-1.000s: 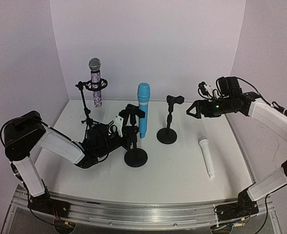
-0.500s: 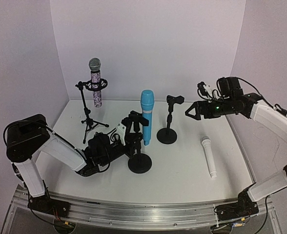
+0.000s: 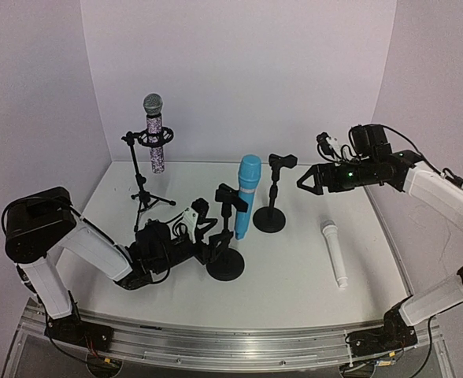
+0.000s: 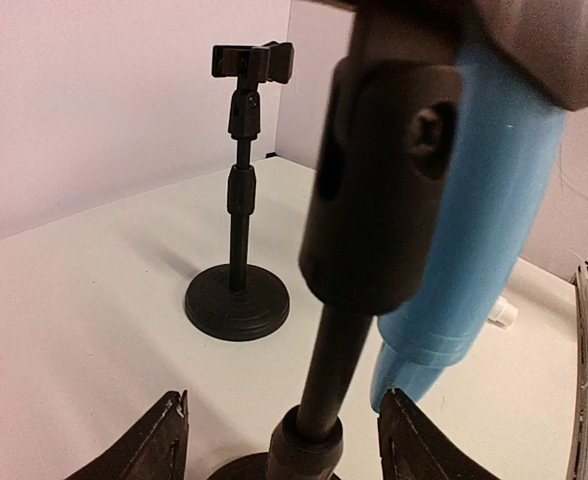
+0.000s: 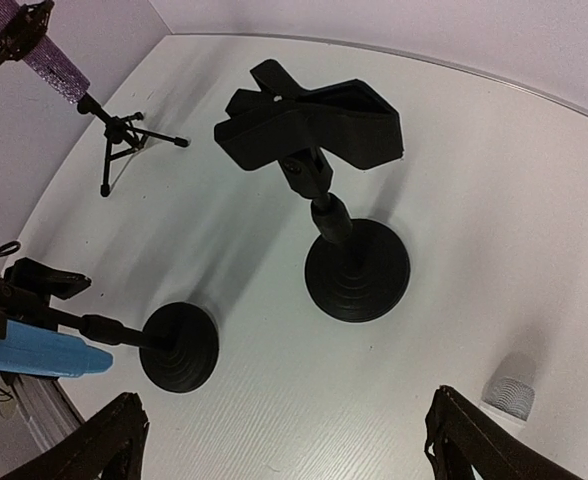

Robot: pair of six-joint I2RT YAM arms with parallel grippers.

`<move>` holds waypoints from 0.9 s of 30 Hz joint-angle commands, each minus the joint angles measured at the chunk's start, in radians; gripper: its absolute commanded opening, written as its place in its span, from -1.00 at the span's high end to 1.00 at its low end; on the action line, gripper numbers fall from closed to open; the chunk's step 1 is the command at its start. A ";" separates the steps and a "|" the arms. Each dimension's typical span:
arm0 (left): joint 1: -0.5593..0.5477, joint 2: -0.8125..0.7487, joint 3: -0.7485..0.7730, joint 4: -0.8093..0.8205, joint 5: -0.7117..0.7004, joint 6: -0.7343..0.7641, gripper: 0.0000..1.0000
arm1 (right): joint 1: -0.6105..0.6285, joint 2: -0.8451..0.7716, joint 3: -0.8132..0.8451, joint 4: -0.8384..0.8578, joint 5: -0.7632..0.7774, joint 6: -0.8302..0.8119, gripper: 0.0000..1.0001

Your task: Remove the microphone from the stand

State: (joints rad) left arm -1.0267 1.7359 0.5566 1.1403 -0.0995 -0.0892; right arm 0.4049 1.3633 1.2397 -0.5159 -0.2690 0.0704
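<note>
A white table (image 3: 294,291) with a matte top carries four things, placed here by the empty black stand (image 3: 270,216), which stands upright on its round base about mid-table. A second black stand (image 3: 226,265), also round-based, sits just beside it, to the left and nearer the arms, its pole leaning. A tripod stand (image 3: 142,201) rests on spread legs well to the left of the empty stand, slightly farther back. A white microphone (image 3: 333,253) lies flat to the right and nearer, its head end towards the empty stand.
</note>
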 commanded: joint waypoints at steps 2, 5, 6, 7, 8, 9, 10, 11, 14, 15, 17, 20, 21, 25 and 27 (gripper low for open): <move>0.002 -0.131 -0.088 -0.042 0.144 0.116 -0.47 | 0.008 0.014 0.054 0.021 -0.061 -0.017 -0.88; 0.064 -0.229 -0.113 -0.137 0.336 0.212 -0.58 | 0.011 0.010 0.055 0.021 -0.073 -0.017 -0.88; 0.118 -0.268 -0.102 -0.196 0.430 0.210 -0.60 | 0.015 0.008 0.057 0.022 -0.080 -0.020 -0.88; 0.186 -0.301 -0.076 -0.267 0.537 0.195 -0.62 | 0.020 0.008 0.062 0.022 -0.089 -0.023 -0.88; 0.242 -0.322 -0.040 -0.348 0.651 0.192 -0.63 | 0.027 0.008 0.068 0.022 -0.103 -0.032 -0.88; 0.292 -0.339 -0.003 -0.432 0.761 0.197 -0.65 | 0.035 0.008 0.074 0.022 -0.119 -0.043 -0.88; 0.332 -0.356 0.036 -0.500 0.845 0.219 -0.68 | 0.047 0.009 0.080 0.023 -0.139 -0.057 -0.88; 0.370 -0.365 0.078 -0.545 0.906 0.246 -0.72 | 0.064 0.009 0.085 0.025 -0.159 -0.072 -0.88; 0.425 -0.371 0.187 -0.690 1.069 0.315 -0.79 | 0.117 0.005 0.090 0.049 -0.193 -0.136 -0.88; 0.436 -0.359 0.235 -0.742 1.108 0.326 -0.82 | 0.138 0.001 0.086 0.070 -0.199 -0.145 -0.88; 0.450 -0.328 0.310 -0.804 1.166 0.332 -0.88 | 0.170 -0.011 0.067 0.129 -0.204 -0.160 -0.88; 0.458 -0.273 0.420 -0.850 1.219 0.338 -0.97 | 0.224 -0.024 0.019 0.266 -0.202 -0.155 -0.90; 0.458 -0.253 0.451 -0.860 1.229 0.343 -0.98 | 0.240 -0.021 0.010 0.302 -0.202 -0.153 -0.90; 0.457 -0.166 0.603 -0.978 1.261 0.406 -0.98 | 0.293 0.012 0.015 0.361 -0.199 -0.170 -0.92; 0.457 -0.131 0.653 -1.048 1.291 0.445 -0.97 | 0.302 0.023 0.020 0.376 -0.209 -0.170 -0.92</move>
State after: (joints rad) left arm -0.5747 1.5400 1.0896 0.2772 1.0809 0.2631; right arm 0.6816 1.3701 1.2556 -0.2642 -0.4445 -0.0751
